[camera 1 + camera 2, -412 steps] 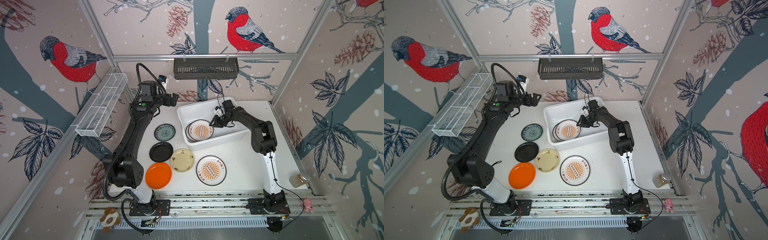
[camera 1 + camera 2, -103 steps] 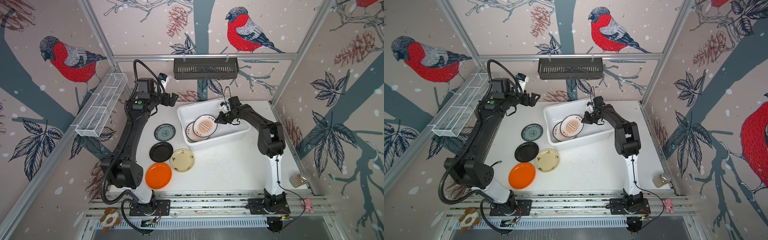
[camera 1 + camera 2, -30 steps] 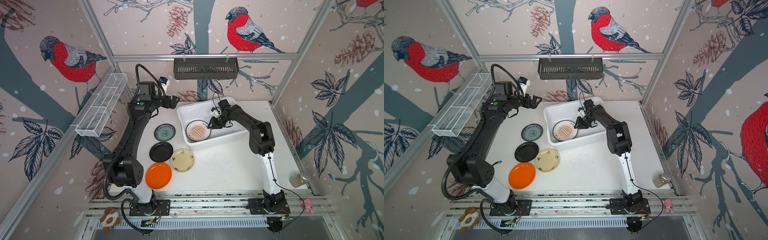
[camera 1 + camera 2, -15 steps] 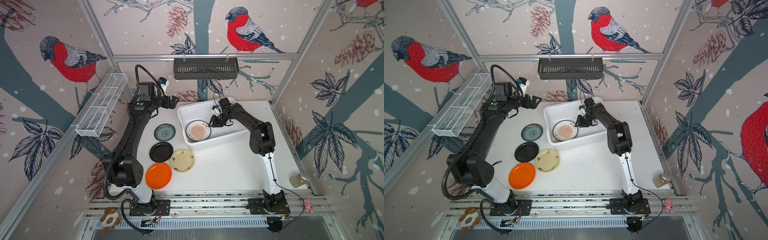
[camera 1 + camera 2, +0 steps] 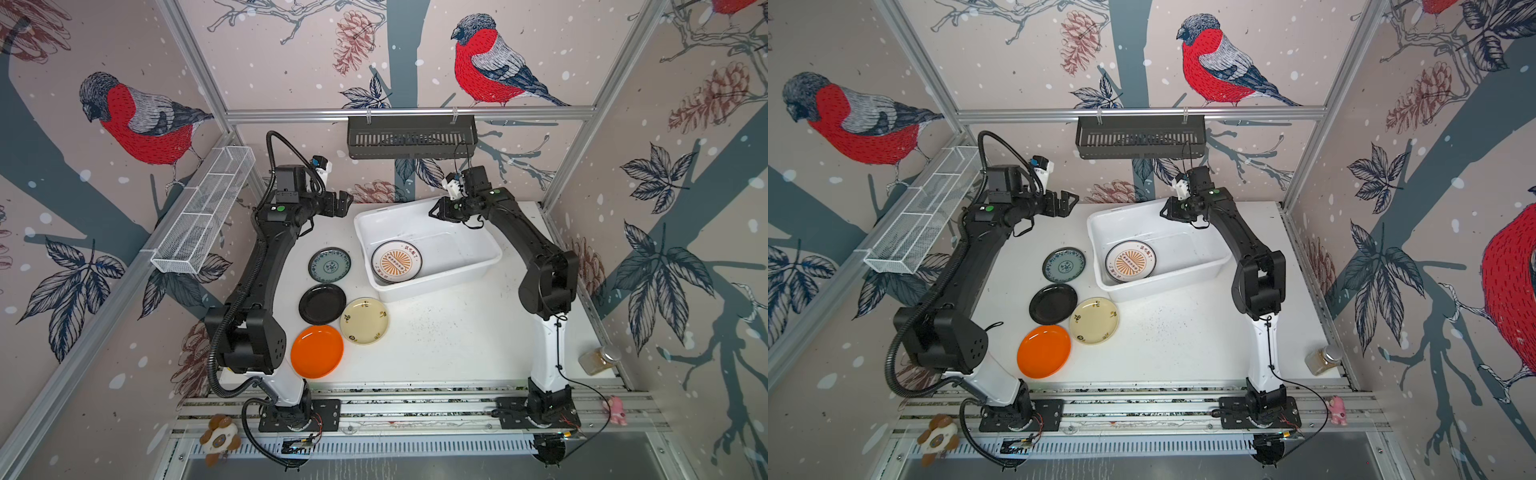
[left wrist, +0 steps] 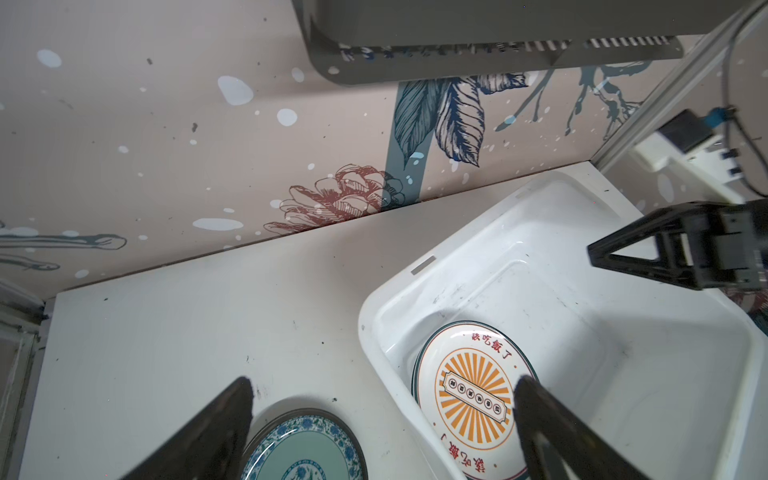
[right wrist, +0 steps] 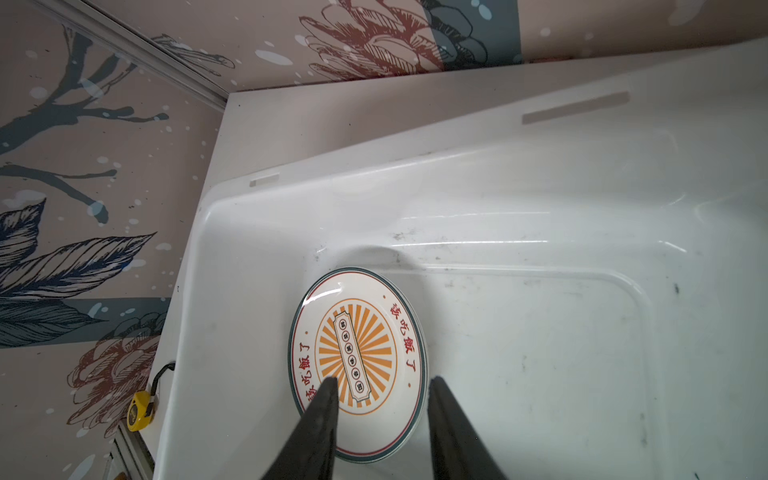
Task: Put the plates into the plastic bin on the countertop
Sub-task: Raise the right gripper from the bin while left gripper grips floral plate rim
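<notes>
White, dark-specked rectangular countertop (image 5: pixel 436 345) carries a large white rectangular plastic bin (image 5: pixel 478 266) toward the rear. Stacked white sunburst plates (image 5: pixel 397 262), black-rimmed, lie in the bin's front-left corner. A teal-patterned plate (image 5: pixel 329 264), black plate (image 5: pixel 322 304), cream plate (image 5: pixel 364 321) and orange plate (image 5: pixel 317 351) lie on the countertop left of the bin. The left gripper (image 5: pixel 347 203) hovers beside the bin's rear-left corner, jaws spread wide, empty. The right gripper (image 5: pixel 433 214) hovers over the bin's rear, jaws partly apart, grasping nothing.

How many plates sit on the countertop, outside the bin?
4, all outside the plastic bin: teal plate farthest back, black plate, cream plate, orange plate nearest the front. None looks hidden.
</notes>
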